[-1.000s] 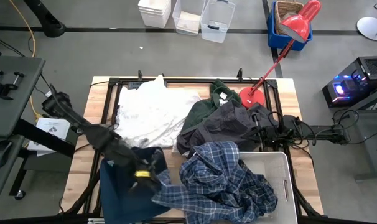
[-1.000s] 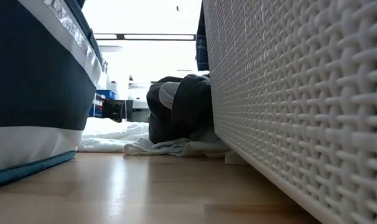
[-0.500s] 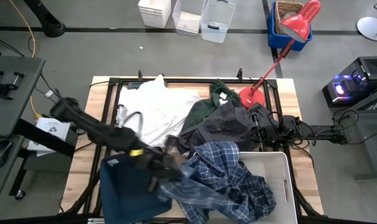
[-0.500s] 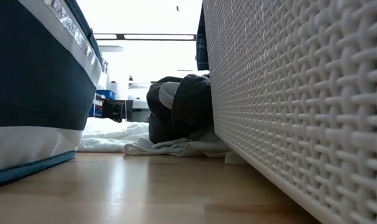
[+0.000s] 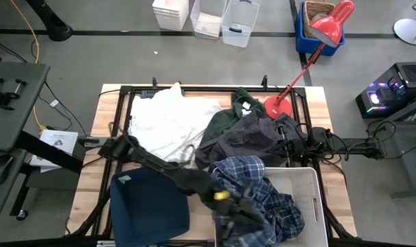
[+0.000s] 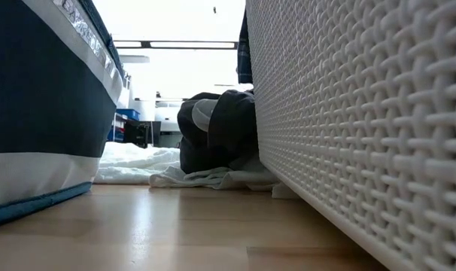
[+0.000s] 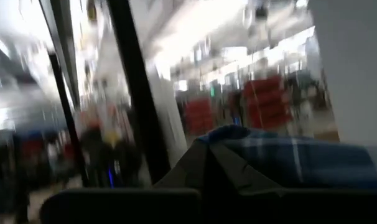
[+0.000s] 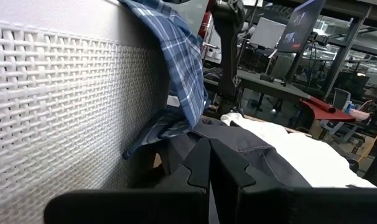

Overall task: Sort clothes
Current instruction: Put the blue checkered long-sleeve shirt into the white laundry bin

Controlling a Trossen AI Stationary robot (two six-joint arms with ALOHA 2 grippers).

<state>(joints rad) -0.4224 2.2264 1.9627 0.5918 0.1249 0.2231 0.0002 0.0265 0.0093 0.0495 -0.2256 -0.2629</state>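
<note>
Plaid shirt [image 5: 252, 195] lies heaped in the white bin [image 5: 311, 199], directly beneath the left end effector [image 5: 244, 206], whose fingers look closed, grip uncertain. Right end effector [image 5: 285, 145] rests shut against the grey jacket [image 5: 246, 140].

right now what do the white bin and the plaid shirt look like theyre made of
White bin: looks like rigid moulded plastic, matte, its wall pressed in a basket-weave lattice. Plaid shirt: soft woven cloth, probably cotton or flannel, since it folds and hangs limply over the bin's edge; left gripper is above it.
</note>
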